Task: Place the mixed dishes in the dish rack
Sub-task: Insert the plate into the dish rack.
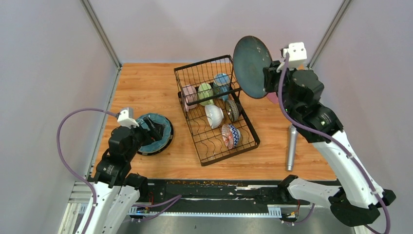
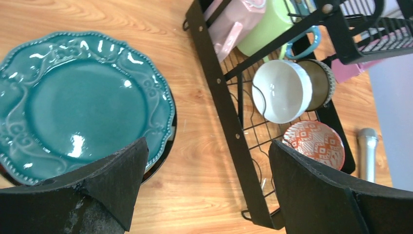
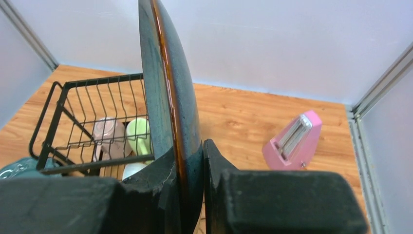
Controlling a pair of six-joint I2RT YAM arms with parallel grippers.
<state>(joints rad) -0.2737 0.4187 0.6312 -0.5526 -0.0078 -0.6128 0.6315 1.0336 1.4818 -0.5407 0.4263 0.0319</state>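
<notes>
Pink metronome (image 3: 292, 141), silver microphone (image 1: 291, 146) on wooden table (image 1: 146, 83).

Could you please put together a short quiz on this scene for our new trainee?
1. True or false: the right gripper is shut on a dark plate held on edge above the table.
2. Which lies on the table to the right of the dish rack? A a fork; B the silver microphone; C a blue mug.
3. Fill in: the scalloped plate by the open left gripper is ___ in colour.
Key: 1 true; 2 B; 3 teal.
</notes>
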